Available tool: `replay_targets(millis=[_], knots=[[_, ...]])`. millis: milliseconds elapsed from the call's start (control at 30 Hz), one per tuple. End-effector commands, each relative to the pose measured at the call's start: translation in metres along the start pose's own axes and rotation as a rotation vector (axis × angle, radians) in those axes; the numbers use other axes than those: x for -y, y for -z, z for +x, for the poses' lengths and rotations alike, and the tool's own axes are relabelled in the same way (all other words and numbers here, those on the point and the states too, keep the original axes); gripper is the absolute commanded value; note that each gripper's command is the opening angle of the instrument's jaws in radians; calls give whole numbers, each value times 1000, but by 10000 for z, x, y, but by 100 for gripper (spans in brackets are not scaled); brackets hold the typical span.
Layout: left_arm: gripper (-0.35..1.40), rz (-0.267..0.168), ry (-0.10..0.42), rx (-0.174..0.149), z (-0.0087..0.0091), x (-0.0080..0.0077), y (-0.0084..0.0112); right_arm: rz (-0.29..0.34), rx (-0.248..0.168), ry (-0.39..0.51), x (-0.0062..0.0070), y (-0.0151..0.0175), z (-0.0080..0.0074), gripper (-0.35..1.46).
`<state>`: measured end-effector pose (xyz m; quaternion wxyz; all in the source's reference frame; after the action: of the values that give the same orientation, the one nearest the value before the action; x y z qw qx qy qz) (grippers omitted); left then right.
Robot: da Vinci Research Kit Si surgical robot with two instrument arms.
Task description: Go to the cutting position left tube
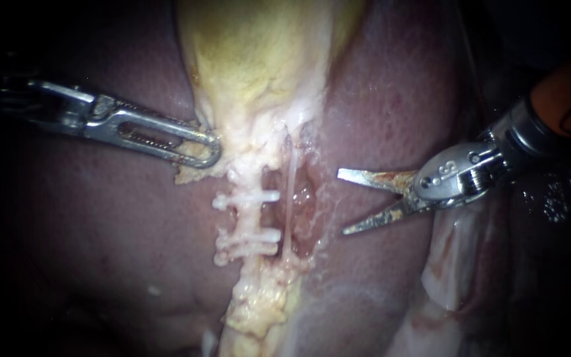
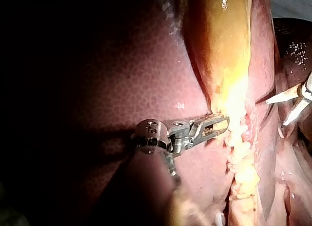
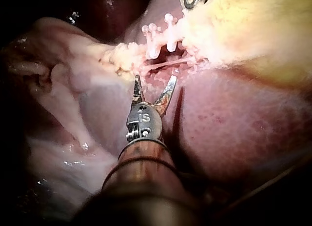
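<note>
The yellow gallbladder point(image 1: 259, 53) hangs down over the dark red liver point(image 1: 100, 231). Below its neck runs the left tube point(image 1: 251, 215), crossed by white clips point(image 1: 249, 197). A thin pale right tube point(image 1: 290, 198) runs beside it. My left instrument point(image 1: 213, 149) is shut on the gallbladder's edge near the neck, also seen in the left wrist view point(image 2: 222, 122). My right instrument point(image 1: 342, 202) shows two open blades, apart from the tubes and to their right. In the right wrist view the blades point(image 3: 154, 87) stand open just short of the thin tube point(image 3: 165, 65).
A raw, wet hollow point(image 1: 305, 205) lies right of the thin tube, between it and the blades. A pale fold of tissue point(image 1: 457, 264) lies under the right instrument's shaft. Yellow fat point(image 1: 259, 297) trails down below the clips.
</note>
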<state>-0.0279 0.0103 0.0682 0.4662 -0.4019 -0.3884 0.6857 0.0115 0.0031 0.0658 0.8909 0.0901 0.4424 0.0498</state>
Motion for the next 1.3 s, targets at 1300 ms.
replay_targets(millis=[1300], knots=[[-35,-6,27,-27,19,-44,73,173,-100,-85,26,-59,20,139]])
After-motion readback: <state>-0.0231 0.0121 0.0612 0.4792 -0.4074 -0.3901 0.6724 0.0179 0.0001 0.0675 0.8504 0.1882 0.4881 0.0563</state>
